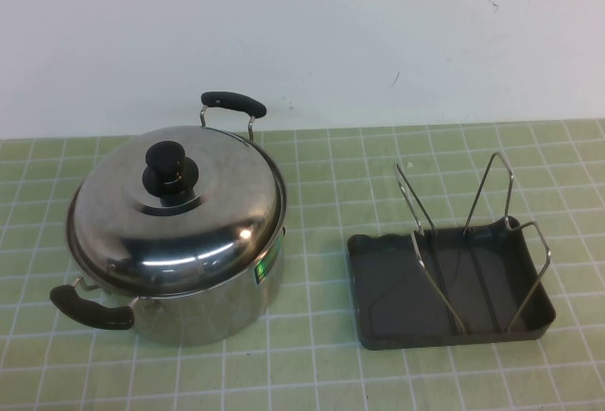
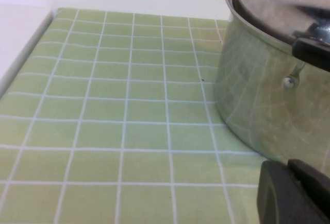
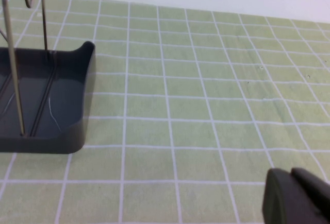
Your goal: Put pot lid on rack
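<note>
The shiny domed pot lid (image 1: pixel 203 231) with its black knob (image 1: pixel 168 173) sits on the steel pot (image 1: pixel 213 312) at the table's left. The dark grey rack (image 1: pixel 397 302) with upright wire loops (image 1: pixel 430 269) stands empty at the right. Neither gripper shows in the high view. My left gripper (image 2: pixel 289 171) is shut and empty, low over the mat beside the pot (image 2: pixel 258 100), whose lid edge (image 2: pixel 273 2) shows above. My right gripper (image 3: pixel 290 176) is shut and empty over the mat, apart from the rack (image 3: pixel 46 105).
A green tiled mat (image 1: pixel 312 364) covers the table, with a white wall behind. The pot has two black handles, one at the back (image 1: pixel 233 103) and one at the front left (image 1: pixel 90 309). Bare mat lies between pot and rack.
</note>
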